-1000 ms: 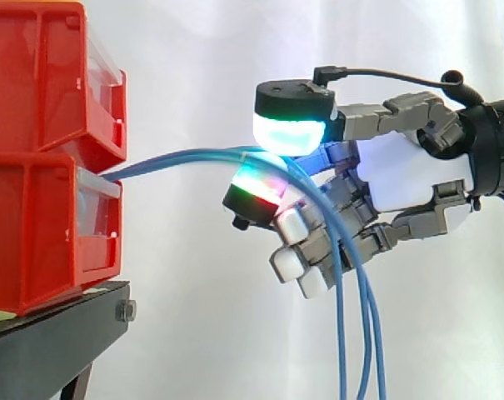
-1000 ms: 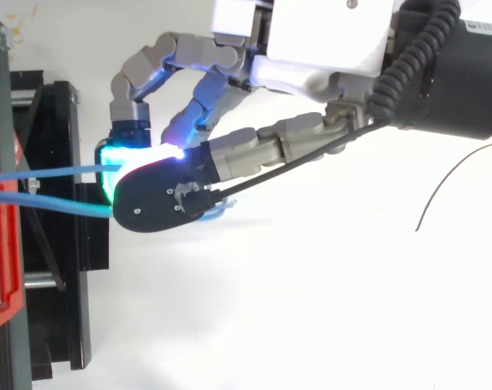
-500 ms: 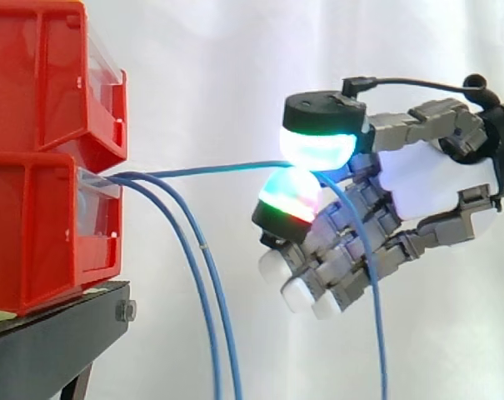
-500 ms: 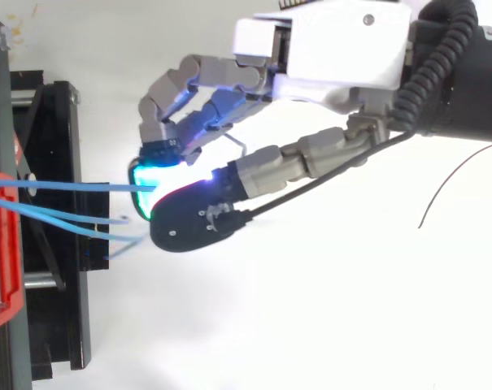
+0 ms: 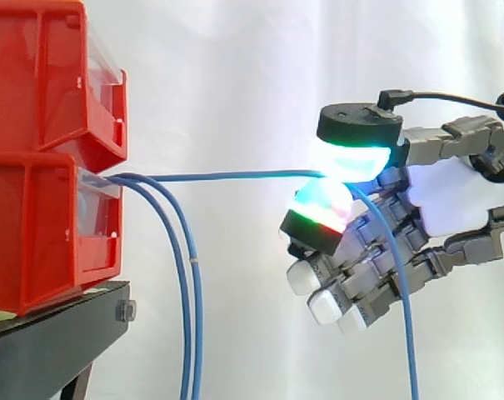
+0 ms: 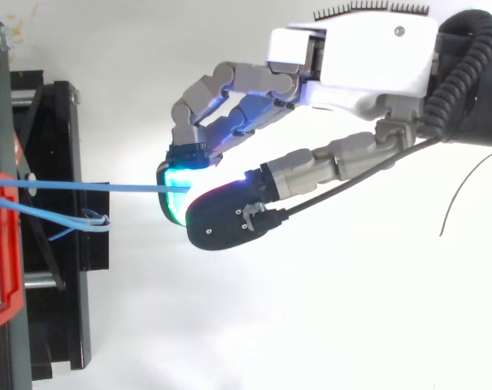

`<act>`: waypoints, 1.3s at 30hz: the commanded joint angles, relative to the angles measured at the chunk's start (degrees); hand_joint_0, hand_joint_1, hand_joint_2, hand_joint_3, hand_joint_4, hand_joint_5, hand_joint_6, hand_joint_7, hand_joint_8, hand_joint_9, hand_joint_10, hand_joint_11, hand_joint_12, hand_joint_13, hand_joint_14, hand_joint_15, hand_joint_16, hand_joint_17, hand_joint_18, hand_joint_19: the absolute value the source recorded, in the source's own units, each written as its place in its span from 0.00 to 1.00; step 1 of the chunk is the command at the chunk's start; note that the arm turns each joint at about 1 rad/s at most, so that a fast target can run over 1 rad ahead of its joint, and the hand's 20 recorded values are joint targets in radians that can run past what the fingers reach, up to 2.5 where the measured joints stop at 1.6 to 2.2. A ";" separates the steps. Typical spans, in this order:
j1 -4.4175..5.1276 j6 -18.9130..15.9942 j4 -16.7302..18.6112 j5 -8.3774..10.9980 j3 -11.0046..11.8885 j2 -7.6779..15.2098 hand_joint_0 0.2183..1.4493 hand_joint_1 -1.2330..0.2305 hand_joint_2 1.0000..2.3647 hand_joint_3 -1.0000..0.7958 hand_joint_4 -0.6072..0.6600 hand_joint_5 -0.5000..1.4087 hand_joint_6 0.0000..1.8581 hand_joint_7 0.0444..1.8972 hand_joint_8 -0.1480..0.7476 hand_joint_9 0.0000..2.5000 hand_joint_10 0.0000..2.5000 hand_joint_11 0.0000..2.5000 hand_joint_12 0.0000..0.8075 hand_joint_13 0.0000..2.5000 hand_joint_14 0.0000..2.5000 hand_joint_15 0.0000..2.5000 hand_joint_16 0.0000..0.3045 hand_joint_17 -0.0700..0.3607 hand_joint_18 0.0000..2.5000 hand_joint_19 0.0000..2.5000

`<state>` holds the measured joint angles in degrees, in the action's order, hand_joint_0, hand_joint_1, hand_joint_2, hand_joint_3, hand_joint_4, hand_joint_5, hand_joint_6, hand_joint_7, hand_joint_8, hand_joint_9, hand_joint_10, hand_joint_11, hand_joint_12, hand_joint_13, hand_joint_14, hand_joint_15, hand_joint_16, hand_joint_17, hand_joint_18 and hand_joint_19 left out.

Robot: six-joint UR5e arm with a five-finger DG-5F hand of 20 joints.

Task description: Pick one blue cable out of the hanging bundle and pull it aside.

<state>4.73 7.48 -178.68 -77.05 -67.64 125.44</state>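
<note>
One blue cable (image 5: 235, 176) runs taut and level from the lower red bin (image 5: 43, 229) to my hand (image 5: 435, 204), then drops past the palm. My hand is shut on it, pinching it between two glowing fingertips (image 5: 351, 158). In the top view the same cable (image 6: 91, 187) stretches straight from the bin's front to the hand (image 6: 367, 61). Two other blue cables (image 5: 185, 283) hang down from the bin in a loose arc, well left of the hand.
Two red bins are stacked at the left on a black stand (image 5: 52, 350). A white curtain hangs behind. Open space lies between the bins and the hand.
My hand has moved right, away from the bins, with one cable pinched. The other two cables slipped free and now hang by the bin. The held cable has drawn straight.
</note>
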 commanded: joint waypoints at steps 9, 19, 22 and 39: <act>0.01 0.78 0.52 -0.21 -0.12 -0.02 0.32 0.25 0.01 0.54 0.45 0.21 0.49 0.60 0.44 0.33 0.00 0.10 0.41 0.29 0.01 0.18 0.12 0.36 0.19 0.17; 0.01 0.78 0.52 -0.21 -0.12 -0.02 0.33 0.25 0.01 0.55 0.45 0.21 0.49 0.60 0.45 0.34 0.00 0.10 0.41 0.29 0.01 0.18 0.13 0.36 0.20 0.18; 0.01 0.78 0.52 -0.21 -0.03 -0.02 0.33 0.25 0.01 0.55 0.45 0.21 0.49 0.60 0.45 0.35 0.00 0.11 0.41 0.29 0.01 0.18 0.13 0.36 0.20 0.18; 0.01 0.78 0.61 -0.21 -0.12 -0.02 0.32 0.25 0.01 0.55 0.46 0.21 0.49 0.60 0.47 0.38 0.00 0.13 0.42 0.30 0.01 0.19 0.13 0.37 0.21 0.19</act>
<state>4.75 8.26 -178.13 -77.26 -67.74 125.40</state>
